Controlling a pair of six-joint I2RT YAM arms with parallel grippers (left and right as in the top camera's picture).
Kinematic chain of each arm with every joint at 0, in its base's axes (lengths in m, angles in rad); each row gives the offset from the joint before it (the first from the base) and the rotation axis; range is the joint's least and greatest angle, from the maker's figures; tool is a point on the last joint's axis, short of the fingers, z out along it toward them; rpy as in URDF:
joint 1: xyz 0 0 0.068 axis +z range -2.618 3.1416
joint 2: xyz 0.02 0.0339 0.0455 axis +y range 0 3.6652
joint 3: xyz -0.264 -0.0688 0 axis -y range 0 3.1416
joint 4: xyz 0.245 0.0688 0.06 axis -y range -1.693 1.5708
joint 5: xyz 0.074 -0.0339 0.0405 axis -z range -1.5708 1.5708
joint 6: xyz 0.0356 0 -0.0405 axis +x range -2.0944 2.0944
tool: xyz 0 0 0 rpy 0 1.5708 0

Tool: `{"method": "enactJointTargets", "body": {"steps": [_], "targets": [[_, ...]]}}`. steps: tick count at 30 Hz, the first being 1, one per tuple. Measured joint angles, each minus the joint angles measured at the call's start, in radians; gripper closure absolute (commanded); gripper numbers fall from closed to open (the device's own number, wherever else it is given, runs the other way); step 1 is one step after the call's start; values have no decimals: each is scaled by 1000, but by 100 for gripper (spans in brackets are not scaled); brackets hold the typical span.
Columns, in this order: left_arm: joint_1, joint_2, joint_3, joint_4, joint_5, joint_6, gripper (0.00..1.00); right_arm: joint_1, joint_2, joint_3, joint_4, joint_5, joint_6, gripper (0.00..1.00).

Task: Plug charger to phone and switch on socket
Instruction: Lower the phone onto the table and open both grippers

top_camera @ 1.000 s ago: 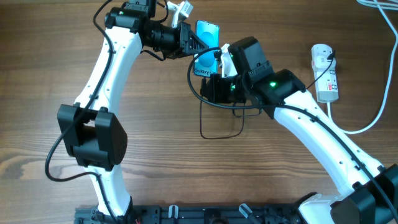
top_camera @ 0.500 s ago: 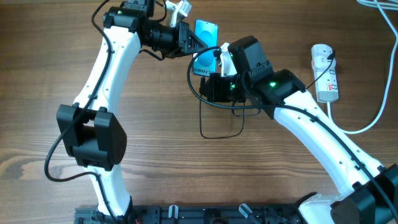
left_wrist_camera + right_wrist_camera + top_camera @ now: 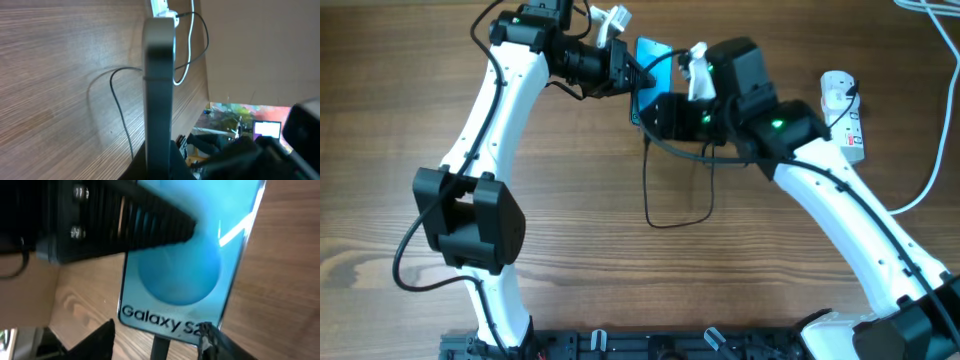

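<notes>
Being released by the right gripper (image 3: 159,332), the charger (image 3: 647,185) is now at the phone (image 3: 185,265), which is clamped by the left gripper (image 3: 632,70). Insertion is judged to be done.

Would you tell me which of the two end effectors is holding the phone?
The left end effector: its fingers clamp the phone; the right end effector merely faces its Galaxy edge.

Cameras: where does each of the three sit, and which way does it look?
Overhead: above the table, looking straight down on left arm, right arm, phone and socket.
Left wrist: on the left arm, sighting along the gripped phone's edge toward the socket; own fingers unclear.
Right wrist: facing the phone's screen; own fingertips at the bottom.
All three share the phone.
</notes>
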Motion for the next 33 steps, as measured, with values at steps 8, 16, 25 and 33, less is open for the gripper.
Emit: {"method": "enactJointTargets", "body": {"steps": [8, 16, 25, 33], "targets": [[-14, 6, -17, -52, -246, -69, 96, -27, 0, 5, -210, -74, -35, 2], [-44, 101, -246, 136, -357, -143, 94, -275, 0, 6, -435, -23, -25, 0], [-123, 147, -365, 304, -311, -171, 82, -311, 0, 6, -460, 4, -68, 0], [-136, 166, -367, 322, -368, -192, 43, -311, 0, 6, -484, 80, -68, 0]]}}
